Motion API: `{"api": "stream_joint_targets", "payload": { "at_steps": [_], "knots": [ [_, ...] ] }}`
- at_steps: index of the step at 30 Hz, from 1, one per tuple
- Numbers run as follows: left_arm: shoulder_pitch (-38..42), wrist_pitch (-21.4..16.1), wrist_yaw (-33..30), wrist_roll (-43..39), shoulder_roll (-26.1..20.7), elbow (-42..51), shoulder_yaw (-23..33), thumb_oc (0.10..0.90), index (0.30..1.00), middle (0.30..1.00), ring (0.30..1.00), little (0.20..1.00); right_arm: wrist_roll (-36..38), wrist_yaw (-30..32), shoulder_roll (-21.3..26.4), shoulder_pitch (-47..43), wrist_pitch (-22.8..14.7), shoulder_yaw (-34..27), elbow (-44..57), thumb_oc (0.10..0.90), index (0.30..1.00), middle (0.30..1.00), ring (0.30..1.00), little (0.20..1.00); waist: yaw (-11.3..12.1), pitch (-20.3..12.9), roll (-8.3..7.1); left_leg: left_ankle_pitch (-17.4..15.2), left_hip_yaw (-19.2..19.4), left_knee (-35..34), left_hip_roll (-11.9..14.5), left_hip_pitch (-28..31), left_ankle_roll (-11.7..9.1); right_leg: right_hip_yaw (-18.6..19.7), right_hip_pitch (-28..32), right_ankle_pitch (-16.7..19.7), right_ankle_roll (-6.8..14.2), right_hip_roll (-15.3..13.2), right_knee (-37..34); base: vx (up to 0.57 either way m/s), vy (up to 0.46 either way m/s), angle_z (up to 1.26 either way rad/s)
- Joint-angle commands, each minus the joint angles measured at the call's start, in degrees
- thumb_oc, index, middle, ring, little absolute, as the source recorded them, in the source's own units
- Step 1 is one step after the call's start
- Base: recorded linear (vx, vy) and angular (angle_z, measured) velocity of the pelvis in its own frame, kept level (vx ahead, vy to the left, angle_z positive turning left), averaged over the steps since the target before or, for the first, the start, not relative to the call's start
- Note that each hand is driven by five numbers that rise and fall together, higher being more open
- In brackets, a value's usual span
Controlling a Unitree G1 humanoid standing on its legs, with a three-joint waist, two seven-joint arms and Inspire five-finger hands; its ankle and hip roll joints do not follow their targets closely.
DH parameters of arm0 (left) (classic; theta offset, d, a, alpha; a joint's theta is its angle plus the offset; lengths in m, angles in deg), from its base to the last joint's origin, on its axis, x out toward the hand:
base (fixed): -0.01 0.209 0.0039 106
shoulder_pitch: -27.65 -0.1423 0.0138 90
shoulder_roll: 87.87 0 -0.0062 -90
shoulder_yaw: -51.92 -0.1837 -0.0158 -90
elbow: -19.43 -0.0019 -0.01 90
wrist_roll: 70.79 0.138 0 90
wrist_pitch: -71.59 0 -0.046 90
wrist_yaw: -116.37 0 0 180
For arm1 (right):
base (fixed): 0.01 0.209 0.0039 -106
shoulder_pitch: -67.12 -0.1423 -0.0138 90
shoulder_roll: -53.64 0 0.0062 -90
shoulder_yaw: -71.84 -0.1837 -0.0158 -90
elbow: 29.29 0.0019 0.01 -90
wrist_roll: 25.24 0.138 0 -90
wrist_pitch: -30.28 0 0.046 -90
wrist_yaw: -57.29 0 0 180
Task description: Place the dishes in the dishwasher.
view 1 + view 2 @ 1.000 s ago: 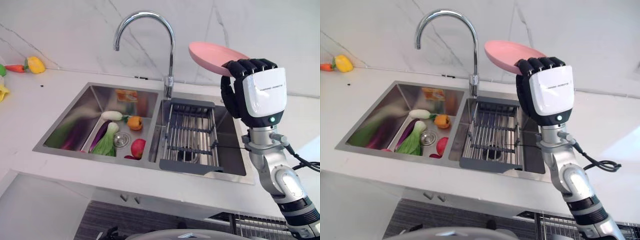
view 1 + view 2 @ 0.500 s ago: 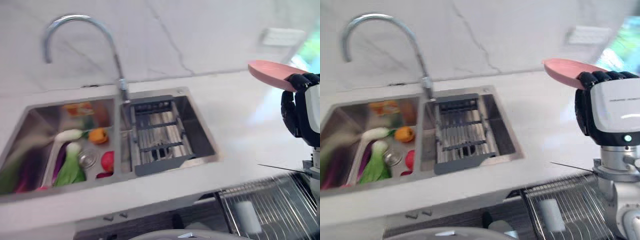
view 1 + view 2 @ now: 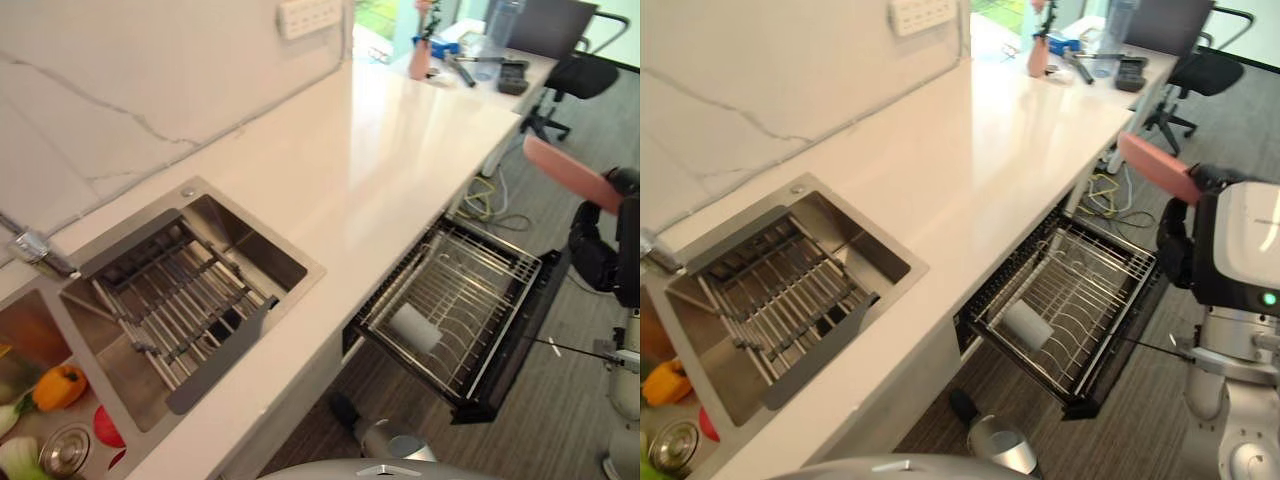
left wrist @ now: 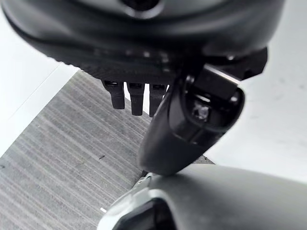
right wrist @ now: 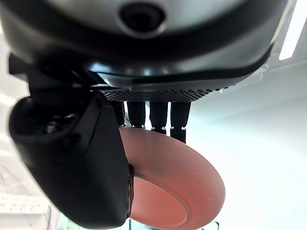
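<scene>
1. Long white stone worktop [image 3: 400, 150] runs from near left to far right; a steel double sink [image 3: 215, 225] is set in it at the left, with a grey-framed wire drying rack [image 3: 170, 310] in its right basin.
2. Pulled-out dishwasher rack of dark wire [image 3: 1070, 300] sticks out below the worktop edge, centre right. One pale cylindrical cup [image 3: 1025, 325] lies in it on its side; the rest of the rack looks free.
3. Right robot hand [image 3: 1230, 250] is at the right edge, raised above the rack and a bit right of it, pinching a round flat pink plate [image 5: 172, 187] between thumb and curled fingers.
4. Plate: plain matte pink, shallow rim, clean-looking, held by one edge, tilted, not touching the rack.
5. Left robot hand [image 4: 182, 124] is idle over grey wood-look floor [image 4: 57, 167], fingers straight, holding nothing.
6. Progress: plate is carried over but not racked; lowering and slotting it are left.
</scene>
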Motion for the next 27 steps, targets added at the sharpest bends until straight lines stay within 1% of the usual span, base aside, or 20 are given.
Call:
{"api": "stream_joint_targets", "payload": {
  "at_steps": [1, 3, 4, 5, 6, 8, 11, 12, 13, 14, 15, 19, 23, 24, 25, 26, 27],
  "knots": [
    [6.57, -2.96, 2.31, 0.17, 3.12, -1.2, -1.32, 0.8, 0.9, 0.9, 0.9, 0.9, -0.74, 1.48, 3.63, -6.57, -4.18, -1.78, 2.59, 0.4, 0.3, 0.3, 0.3, 0.3, 2.78, -0.45, -0.3, -2.01, -4.77, 0.69, 1.61, 0.51, -2.41, 2.47, 4.05, -1.89, 3.42, -5.49, 1.65, 0.0, 0.013, -0.13],
    [6.83, -2.92, 2.58, 0.1, 3.15, -0.94, -1.63, 0.8, 0.9, 0.9, 0.9, 0.9, -0.94, 1.6, 3.83, -6.5, -4.34, -1.2, 1.49, 0.4, 0.3, 0.3, 0.3, 0.3, 2.81, -0.22, -0.25, -2.0, -5.16, 0.69, 1.52, 0.59, -2.44, 2.03, 4.28, -1.94, 3.46, -5.78, 1.64, 0.0, 0.012, 0.08],
    [6.99, -2.78, 2.85, 0.36, 3.28, -0.54, -2.5, 0.8, 0.9, 0.9, 0.9, 0.9, -1.11, 1.6, 4.01, -6.62, -4.33, -0.54, 0.27, 0.4, 0.3, 0.3, 0.3, 0.3, 3.19, 0.06, -0.14, -1.98, -5.79, 0.69, 1.45, 0.57, -2.51, 1.22, 4.42, -2.1, 3.48, -6.23, 1.7, 0.0, -0.002, 0.22],
    [9.77, -1.81, 0.32, 1.21, 3.33, -5.92, -0.29, 0.8, 0.9, 0.9, 0.9, 0.9, -0.07, 1.95, 4.2, -7.86, -4.86, 1.29, -1.99, 0.4, 0.3, 0.3, 0.3, 0.3, 2.84, -0.04, -0.44, -1.91, -6.0, 0.69, 1.49, 0.58, -2.62, 0.91, 4.44, -2.18, 3.43, -6.29, 1.8, -0.02, -0.008, 0.33],
    [10.03, -1.11, 0.66, 0.74, 3.34, -4.81, -1.14, 0.8, 0.9, 0.9, 0.9, 0.9, -0.49, 2.52, 4.36, -8.43, -4.12, 1.65, -2.17, 0.4, 0.3, 0.3, 0.3, 0.3, 2.99, 0.32, -0.68, -1.95, -6.27, 0.69, 1.39, 0.54, -2.56, 0.38, 4.5, -2.18, 3.42, -6.55, 1.86, -0.01, -0.021, 0.42],
    [9.58, -0.22, 1.07, 2.34, 3.11, -5.03, -0.91, 0.8, 0.9, 0.9, 0.9, 0.9, -1.01, 2.57, 5.56, -8.74, -3.99, 2.81, -4.93, 0.4, 0.3, 0.3, 0.3, 0.3, 3.86, 0.69, -0.7, -1.81, -7.09, 0.69, 1.39, 0.36, -2.68, -0.77, 4.58, -2.25, 3.23, -6.91, 1.95, -0.02, -0.021, 0.39],
    [10.41, -0.1, 0.44, 2.49, 2.74, -5.57, -0.21, 0.8, 0.9, 0.9, 0.9, 0.9, -2.61, 3.18, 7.24, -9.75, -3.18, 5.64, -10.21, 0.4, 0.3, 0.3, 0.3, 0.3, 5.17, 1.8, -0.65, -1.42, -8.77, 0.69, 1.43, -0.52, -3.13, -2.96, 4.41, -2.42, 2.71, -7.48, 2.01, -0.05, -0.037, 0.35],
    [10.47, -0.2, 0.22, 2.53, 2.59, -5.74, -0.2, 0.8, 0.9, 0.9, 0.9, 0.9, -3.05, 3.71, 8.01, -10.32, -3.12, 7.06, -13.14, 0.4, 0.3, 0.3, 0.3, 0.3, 5.68, 2.15, -0.68, -0.79, -9.2, 0.69, 1.46, -0.94, -3.39, -3.56, 4.27, -2.04, 2.41, -7.62, 1.91, -0.04, -0.029, 0.59],
    [10.58, -0.21, 0.03, 2.61, 2.54, -5.92, -0.32, 0.8, 0.9, 0.9, 0.9, 0.9, -3.5, 4.23, 8.49, -10.72, -2.5, 7.78, -15.15, 0.4, 0.3, 0.3, 0.3, 0.3, 5.89, 2.41, -0.44, -1.2, -9.59, 0.69, 1.39, -0.92, -3.33, -4.05, 4.45, -2.5, 2.46, -7.84, 1.93, -0.04, -0.029, 0.7],
    [10.75, -0.22, -0.59, 2.54, 2.42, -6.32, -0.33, 0.8, 0.9, 0.9, 0.9, 0.9, -3.65, 4.02, 8.97, -11.47, -2.06, 9.75, -19.03, 0.4, 0.3, 0.3, 0.3, 0.3, 6.59, 2.93, -0.15, -1.03, -9.94, 0.69, 1.34, -1.07, -3.48, -4.61, 4.46, -2.59, 2.34, -8.04, 1.91, -0.03, -0.024, 0.61],
    [10.96, -0.35, -0.76, 2.57, 2.48, -6.51, -0.23, 0.8, 0.9, 0.9, 0.9, 0.9, -3.99, 5.35, 9.26, -12.47, -1.33, 10.6, -21.09, 0.4, 0.3, 0.3, 0.3, 0.3, 6.64, 3.16, -0.18, -0.4, -9.97, 0.69, 1.36, -1.47, -3.76, -4.79, 4.21, -2.07, 2.11, -8.1, 1.75, -0.06, -0.04, 0.5],
    [10.33, -0.63, -1.34, 3.35, 2.87, -7.45, -1.19, 0.8, 0.9, 0.9, 0.9, 0.9, -4.02, 7.5, 9.26, -14.01, 1.28, 13.82, -31.5, 0.4, 0.3, 0.3, 0.3, 0.3, 7.51, 3.81, 1.27, -0.31, -10.59, 0.69, 1.2, -1.69, -4.11, -6.35, 4.8, -2.35, 1.87, -8.82, 1.48, 0.0, -0.012, 0.17],
    [9.48, -1.32, -1.09, 2.87, 3.74, -7.73, -2.09, 0.8, 0.9, 0.9, 0.9, 0.9, -2.08, 8.99, 8.64, -14.84, 2.18, 16.28, -41.24, 0.4, 0.3, 0.3, 0.3, 0.3, 8.0, 4.17, 3.18, -0.16, -11.44, 0.69, 0.92, -1.74, -4.27, -7.61, 5.46, -2.67, 1.84, -9.62, 1.25, 0.01, 0.018, 0.06],
    [9.31, -1.68, -0.86, 2.34, 4.23, -7.46, -2.75, 0.8, 0.9, 0.9, 0.9, 0.9, -0.93, 9.84, 8.64, -15.65, 2.08, 17.57, -45.24, 0.4, 0.3, 0.3, 0.3, 0.3, 8.13, 4.44, 4.06, -0.13, -11.77, 0.69, 0.75, -1.71, -4.31, -8.08, 5.62, -2.67, 1.92, -9.99, 1.11, 0.0, 0.021, -0.07],
    [9.31, -1.68, -0.86, 2.34, 4.23, -7.46, -2.75, 0.8, 0.9, 0.9, 0.9, 0.9, -0.93, 9.84, 8.64, -15.65, 2.08, 17.57, -45.24, 0.4, 0.3, 0.3, 0.3, 0.3, 8.13, 4.44, 4.06, -0.13, -11.77, 0.69, 0.75, -1.71, -4.31, -8.08, 5.62, -2.67, 1.92, -9.99, 1.11, 0.0, 0.017, -0.07],
    [9.59, -1.66, -0.67, 1.97, 4.71, -7.2, -2.97, 0.8, 0.9, 0.9, 0.9, 0.9, -0.15, 8.82, 8.53, -16.38, 2.25, 18.59, -46.85, 0.529, 0.493, 0.493, 0.493, 0.493, 8.14, 4.51, 4.58, -0.11, -11.98, 0.69, 0.65, -1.65, -4.35, -8.41, 5.85, -2.82, 1.92, -10.25, 1.05, 0.0, 0.0, 0.0],
    [9.6, -1.64, -0.67, 1.95, 4.74, -7.18, -2.96, 0.8, 0.9, 0.9, 0.9, 0.9, -0.16, 8.71, 8.57, -16.42, 2.3, 18.6, -46.81, 0.529, 0.493, 0.493, 0.493, 0.493, 8.08, 4.54, 4.61, -0.11, -12.02, 0.69, 0.65, -1.64, -4.35, -8.45, 5.87, -2.84, 1.92, -10.25, 1.05, 0.0, 0.0, 0.0]
  ]
}}
